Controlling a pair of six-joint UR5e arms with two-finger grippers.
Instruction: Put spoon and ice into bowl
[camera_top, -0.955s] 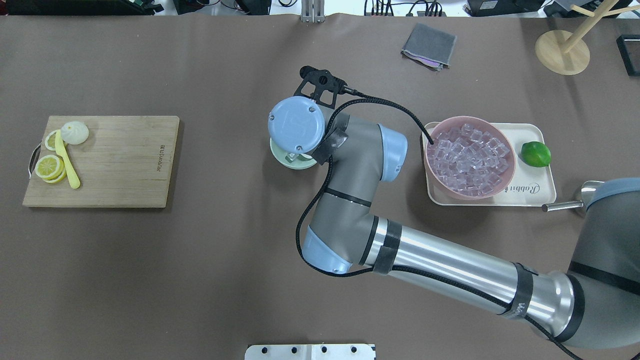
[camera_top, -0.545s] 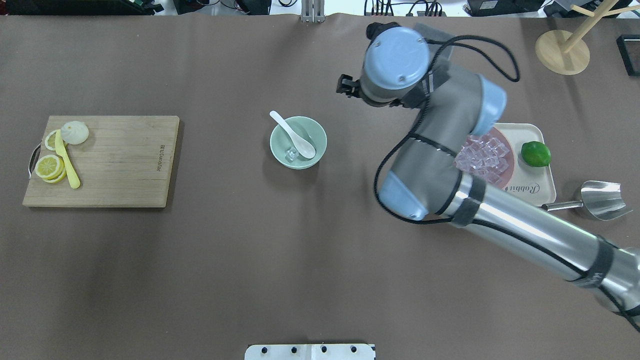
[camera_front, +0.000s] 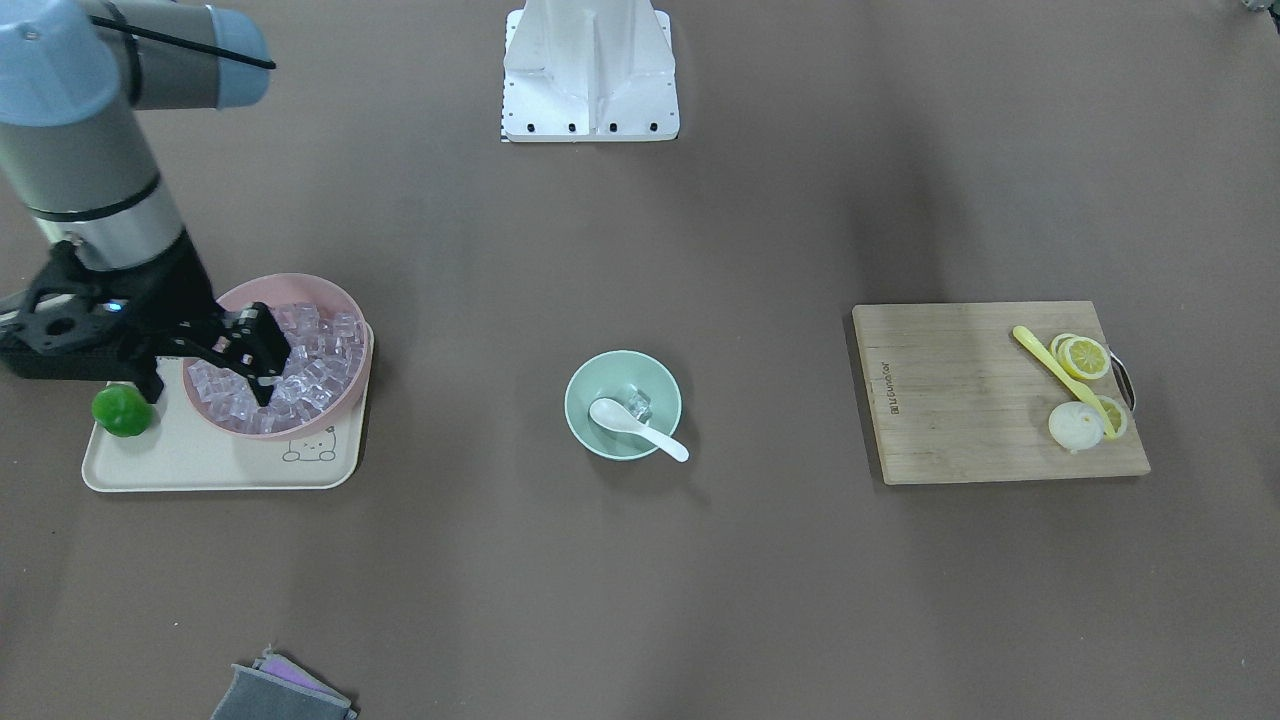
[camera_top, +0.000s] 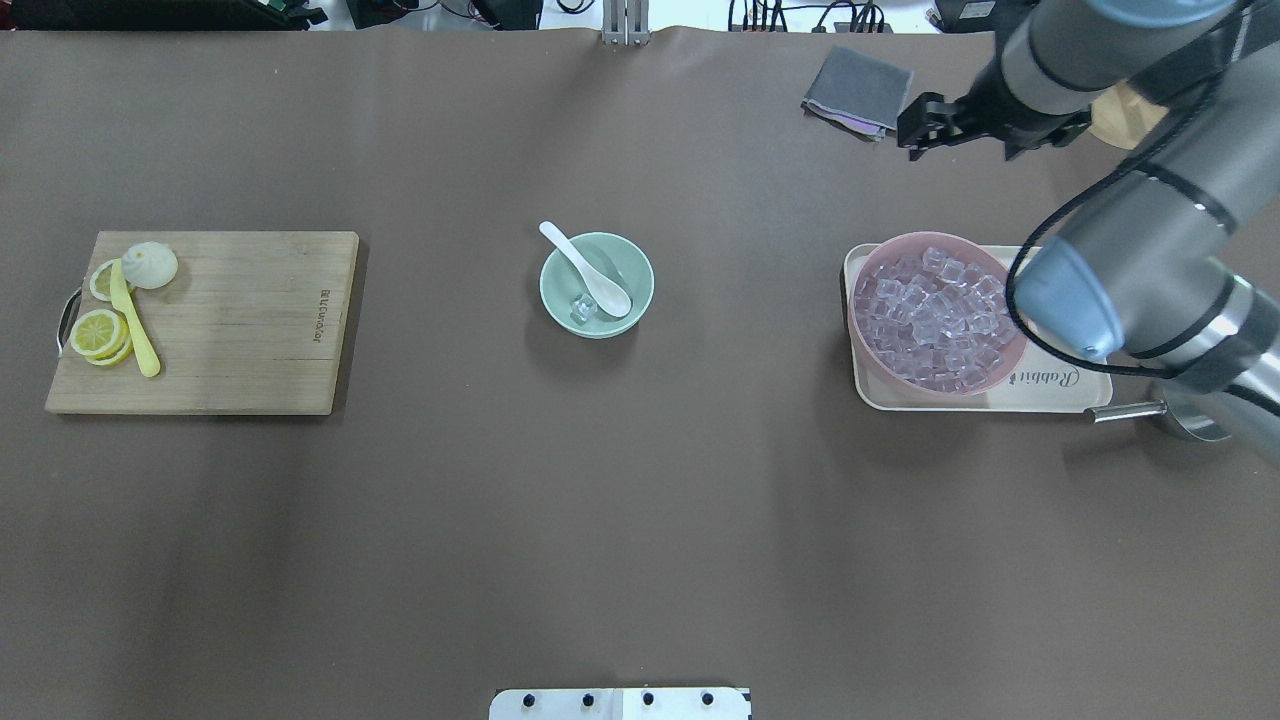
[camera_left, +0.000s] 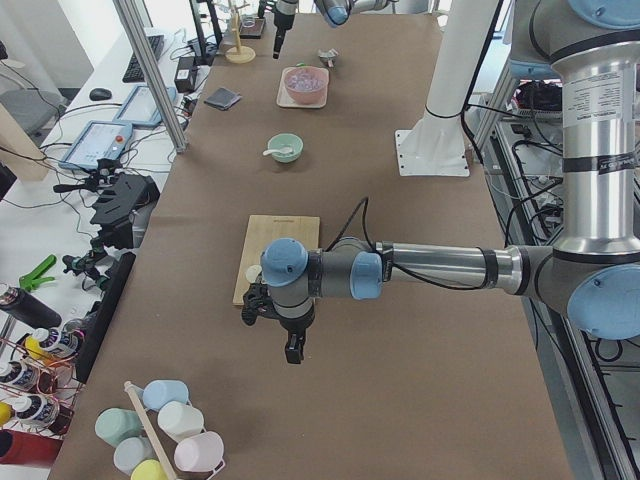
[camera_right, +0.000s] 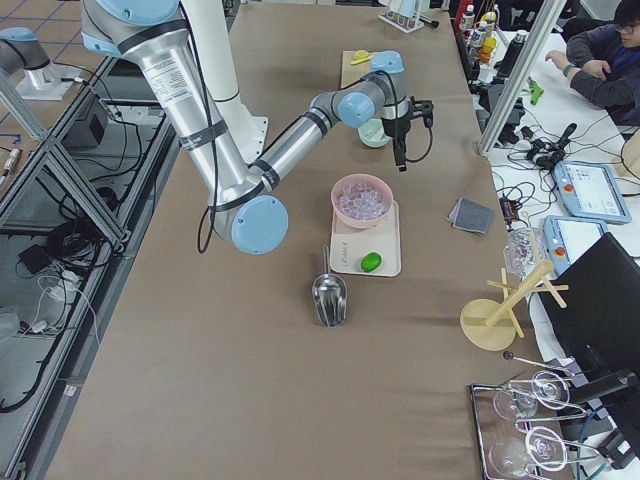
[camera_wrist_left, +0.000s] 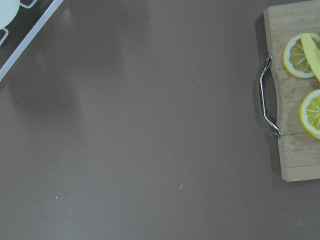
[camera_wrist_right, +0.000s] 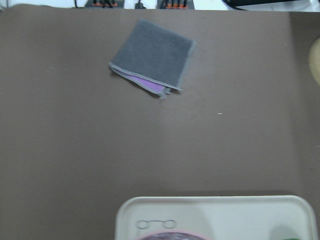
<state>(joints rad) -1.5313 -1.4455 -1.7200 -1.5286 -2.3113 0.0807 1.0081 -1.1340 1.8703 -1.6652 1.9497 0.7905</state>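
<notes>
The mint-green bowl (camera_top: 640, 272) (camera_front: 578, 392) stands mid-table. The white spoon (camera_top: 590, 272) (camera_front: 635, 425) lies in it, scoop inside and handle over the rim. One clear ice cube (camera_top: 582, 308) (camera_front: 638, 403) lies in the bowl beside the scoop. My right gripper (camera_top: 903, 135) (camera_front: 266, 387) hangs high above the table between the grey cloth and the tray, far right of the bowl, fingers apart and empty. My left gripper (camera_left: 291, 352) shows only in the exterior left view, beside the cutting board's end; I cannot tell whether it is open or shut.
A pink bowl (camera_top: 1012, 358) heaped with ice cubes stands on a cream tray (camera_top: 1050, 400) with a lime (camera_front: 122, 410). A steel scoop (camera_right: 328, 293) lies beside the tray. A grey cloth (camera_top: 858, 90) lies at the back. A cutting board (camera_top: 230, 330) holds lemon slices and a yellow knife.
My right arm has swung from over the mint-green bowl to the far right and back of the table. The spoon stays in the bowl with the ice cube.
</notes>
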